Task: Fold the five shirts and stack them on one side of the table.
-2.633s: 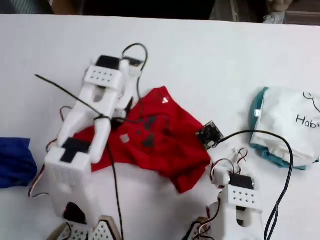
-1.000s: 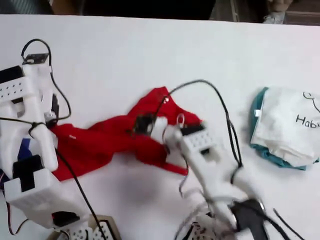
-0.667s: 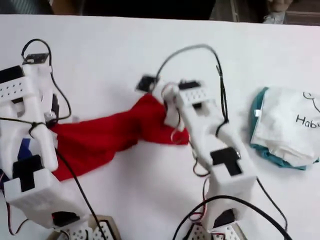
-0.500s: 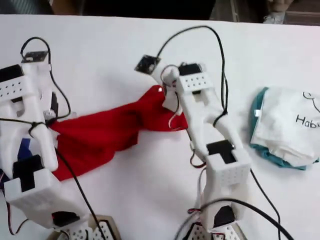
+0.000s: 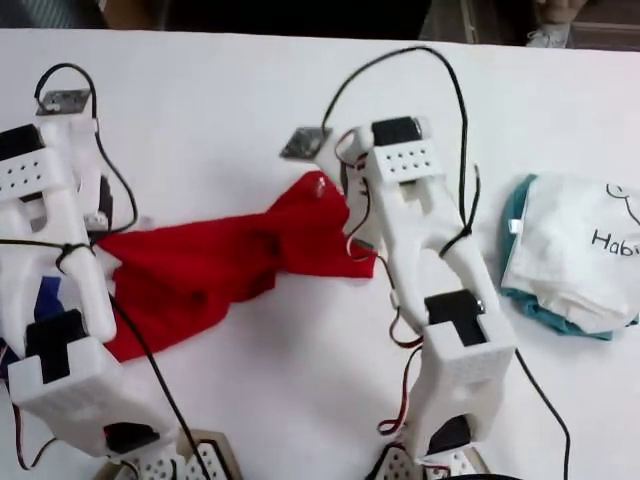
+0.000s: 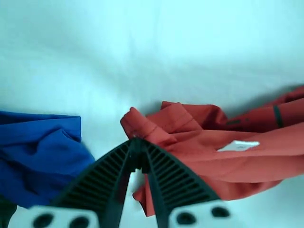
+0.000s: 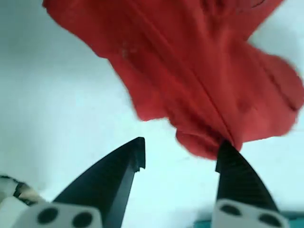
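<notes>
The left gripper (image 6: pixel 136 142) is pinched closed on a bunched corner of the red shirt (image 5: pixel 230 265), with a blue shirt (image 6: pixel 38 152) just beside it. The right gripper (image 7: pixel 183 145) has its jaws spread wide at the shirt's other end, the cloth just ahead of its tips. A folded white-and-teal pile (image 5: pixel 570 250) lies off to its outer side.

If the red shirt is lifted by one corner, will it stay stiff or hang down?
Probably it hangs floppy: the red shirt lies in soft wrinkles and folds. It seems light, since the left gripper pinches just one small edge.
</notes>
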You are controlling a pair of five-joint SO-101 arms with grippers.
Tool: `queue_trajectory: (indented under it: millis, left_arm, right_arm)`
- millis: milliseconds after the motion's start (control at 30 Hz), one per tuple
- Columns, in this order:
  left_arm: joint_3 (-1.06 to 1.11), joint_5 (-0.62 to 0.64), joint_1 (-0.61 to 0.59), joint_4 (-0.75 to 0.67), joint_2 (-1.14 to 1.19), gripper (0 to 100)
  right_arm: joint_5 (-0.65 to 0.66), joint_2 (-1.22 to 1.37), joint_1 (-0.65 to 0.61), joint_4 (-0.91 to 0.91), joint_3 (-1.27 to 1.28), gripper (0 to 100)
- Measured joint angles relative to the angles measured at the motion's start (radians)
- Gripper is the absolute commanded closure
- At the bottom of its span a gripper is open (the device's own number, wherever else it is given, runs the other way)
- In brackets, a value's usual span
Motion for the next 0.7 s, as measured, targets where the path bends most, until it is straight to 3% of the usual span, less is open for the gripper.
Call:
queue_trajectory:
  millis: [367,500,700]
  left_arm:
    - [0.0,0.0,0.0,-0.006,0.0,97]
    - [0.0,0.0,0.0,-0.006,0.0,97]
    - [0.0,0.0,0.0,-0.006,0.0,97]
  right_arm:
    - [-0.23,-0.002,-0.061,-0.137,0.252,70.3]
    - [-0.247,-0.003,-0.06,-0.183,0.245,70.4]
    - [-0.252,-0.003,-0.054,-0.437,0.236,70.4]
